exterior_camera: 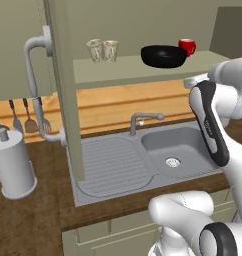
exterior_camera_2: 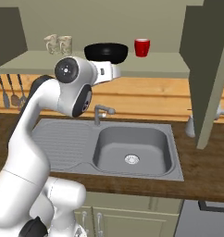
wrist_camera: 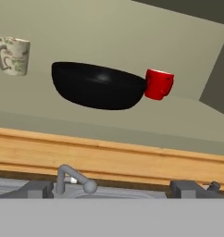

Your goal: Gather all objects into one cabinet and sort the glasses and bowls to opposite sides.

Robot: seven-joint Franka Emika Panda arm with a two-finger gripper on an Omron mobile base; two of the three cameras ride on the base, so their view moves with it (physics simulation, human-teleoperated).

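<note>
Open wall cabinet [exterior_camera: 143,70], pale shelf above the sink [exterior_camera_2: 132,148]. All four pieces already sit on that one shelf: two speckled tumblers [exterior_camera: 102,50] touching at the left end, wide black bowl [exterior_camera: 164,56] toward the middle-right, red mug [exterior_camera: 187,46] just behind and right of the bowl. Gripper [wrist_camera: 114,187] empty, jaws spread wide, its fingertips [wrist_camera: 37,189] low in the hand view over the faucet [wrist_camera: 74,178]. The hand hangs at about shelf level and in front of it, pointed at the cabinet back. Key relation: the bowl lies straight ahead of the claw, nearly centred between the tips; tumblers off up-left, mug up-right. Bowl is round, so no long axis to match; its rim is far broader than the tumblers, so a rim pinch looks likelier than a span across. Judgement: gathering looks done; what remains is spacing, probably shifting the bowl further right, away from the tumblers.
</note>
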